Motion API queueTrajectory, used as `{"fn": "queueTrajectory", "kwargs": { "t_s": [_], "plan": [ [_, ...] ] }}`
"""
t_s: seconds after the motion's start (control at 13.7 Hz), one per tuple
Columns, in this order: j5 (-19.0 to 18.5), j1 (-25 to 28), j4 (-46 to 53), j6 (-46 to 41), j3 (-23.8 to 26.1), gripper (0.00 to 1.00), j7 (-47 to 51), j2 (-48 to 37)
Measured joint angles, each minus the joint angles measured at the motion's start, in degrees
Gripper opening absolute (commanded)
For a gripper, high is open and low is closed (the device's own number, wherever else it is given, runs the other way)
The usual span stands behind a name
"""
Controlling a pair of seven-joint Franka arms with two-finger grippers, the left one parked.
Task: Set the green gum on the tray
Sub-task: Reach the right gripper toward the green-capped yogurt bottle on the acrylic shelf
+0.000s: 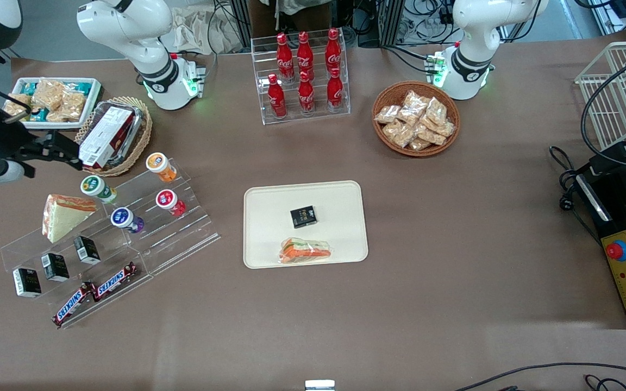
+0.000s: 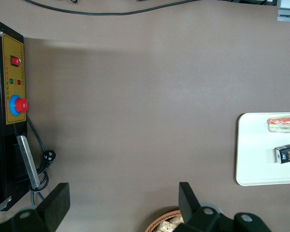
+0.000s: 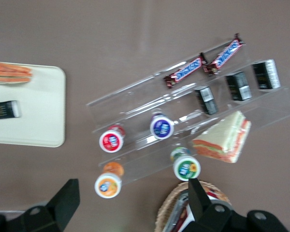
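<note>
Green gum (image 1: pixel 96 187) sits on the clear acrylic stepped rack (image 1: pixel 144 239), upper tier, left part of the front frame, white lid with green label facing up. Also seen from the right wrist camera (image 3: pixel 186 168) (lid sharp, body mostly hidden under it). Nothing touches it.

Same rack: orange gum (image 1: pixel 160 165) on the same tier, just beside; blue/purple gum (image 1: pixel 126 219) and red gum (image 1: pixel 170 202) 1 tier nearer the front camera. A wedge sandwich (image 1: pixel 63 216) lies beside the green gum, toward the working arm's end of the table. 3 small black boxes (image 1: pixel 56 266) stand lower down, 2 Snickers bars (image 1: pixel 95 292) on the lowest step.

Gripper (image 1: pixel 66 153) hangs at the left edge of the front frame, above the wicker basket (image 1: pixel 142 136) holding a boxed pack, near the green gum but apart from it. Fingers (image 3: pixel 67 200) spread wide, nothing between them.

Tray (image 1: pixel 269 198) lies flat at frame center, well apart from the rack. On it: 1 black box (image 1: pixel 303 216) and a wrapped sandwich (image 1: pixel 305 251) nearer the front camera (close to the rim).

Upper frame: white bin of snack packets (image 1: pixel 52 100) in the upper left, cola bottle rack (image 1: pixel 305 70) at top center, round basket of snack bags (image 1: pixel 416 118) toward the parked arm's end.
</note>
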Motion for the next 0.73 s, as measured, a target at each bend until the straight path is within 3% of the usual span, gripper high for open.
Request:
{"fn": "queueTrajectory", "kwargs": {
  "t_s": [0.37, 0.73],
  "plan": [
    [-1.81, -1.06, -2.74, -0.05, -0.94, 1.00, -1.80, -0.19],
    [-1.81, -1.70, -19.30, 10.60, -3.53, 1.00, -4.59, -5.74]
  ]
}}
